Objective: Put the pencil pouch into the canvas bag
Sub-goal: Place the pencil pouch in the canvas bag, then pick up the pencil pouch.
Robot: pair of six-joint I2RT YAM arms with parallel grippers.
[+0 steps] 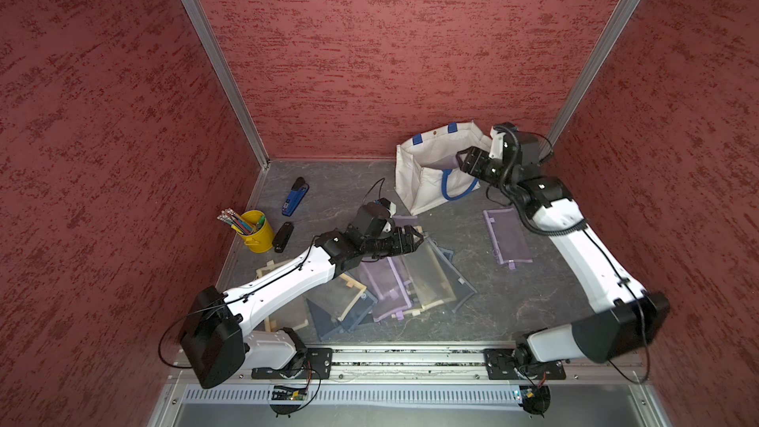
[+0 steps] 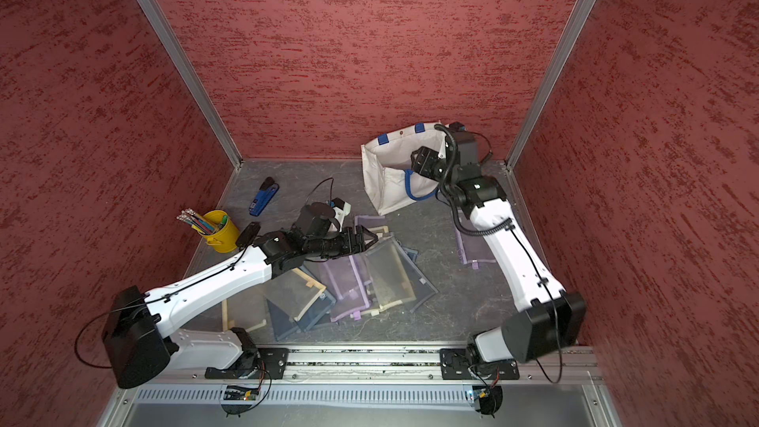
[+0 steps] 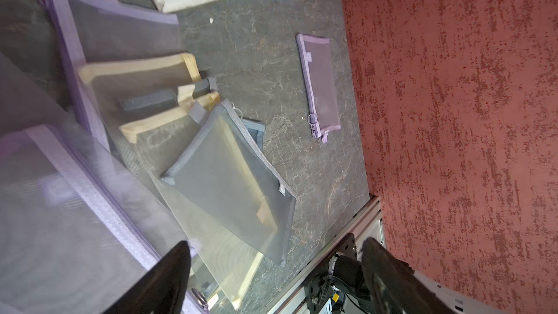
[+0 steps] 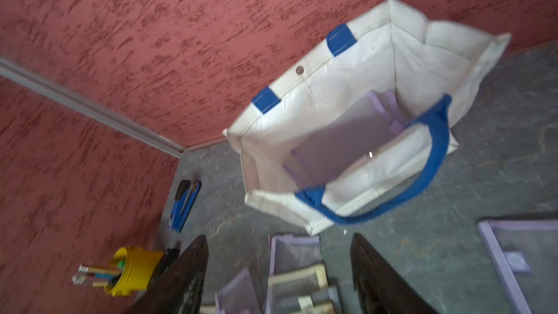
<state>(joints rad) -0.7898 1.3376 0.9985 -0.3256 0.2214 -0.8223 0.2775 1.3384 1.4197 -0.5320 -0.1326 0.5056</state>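
The off-white canvas bag (image 1: 423,186) (image 2: 386,186) with blue handles stands open at the back right. A lilac pencil pouch (image 4: 347,134) lies inside it. My right gripper (image 1: 462,160) (image 4: 279,237) hangs open over the bag's mouth, holding nothing. My left gripper (image 1: 419,240) (image 3: 274,241) is open above a pile of mesh pouches (image 1: 410,277) (image 3: 229,176) at the table's middle, its fingers clear of them. Another lilac pouch (image 1: 507,236) (image 3: 321,86) lies alone on the right, beside my right arm.
A yellow bucket of pencils (image 1: 256,232), a blue stapler (image 1: 295,197) and a black stapler (image 1: 283,237) sit at the left. Red walls close in the back and both sides. The bag's near blue handle (image 1: 456,191) hangs outward.
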